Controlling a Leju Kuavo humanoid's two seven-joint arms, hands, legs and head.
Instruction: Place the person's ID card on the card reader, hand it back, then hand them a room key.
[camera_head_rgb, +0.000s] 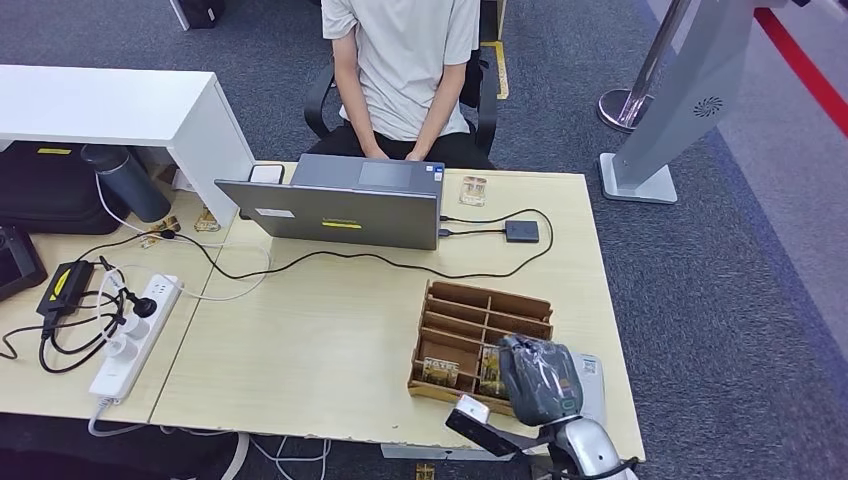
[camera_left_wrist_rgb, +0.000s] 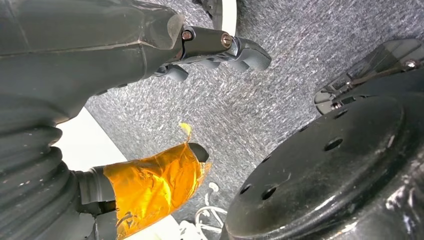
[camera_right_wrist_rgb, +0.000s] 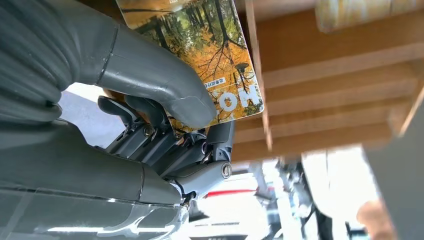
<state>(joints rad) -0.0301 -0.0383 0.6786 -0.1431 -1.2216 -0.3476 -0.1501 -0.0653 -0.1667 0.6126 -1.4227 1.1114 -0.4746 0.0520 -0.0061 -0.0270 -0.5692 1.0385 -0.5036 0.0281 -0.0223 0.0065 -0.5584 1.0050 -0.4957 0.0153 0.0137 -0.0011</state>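
Pinching a room key (camera_right_wrist_rgb: 220, 60) over the wooden organizer (camera_head_rgb: 480, 325) near the desk edge, apparently, right hand (camera_head_rgb: 540, 378).

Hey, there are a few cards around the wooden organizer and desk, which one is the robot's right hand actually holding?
The room key card with the autumn-forest print, pinched by the right hand at the wooden organizer. The other like card sits in its slot, and the ID card lies by the laptop.

- The room key card (camera_right_wrist_rgb: 220, 55) held in the right hand (camera_right_wrist_rgb: 165, 125) bears large white letters "OH" as they show in the turned wrist view, beside a short line of small characters too fine to read.
- The card in the organizer slot reads "HOTEL".
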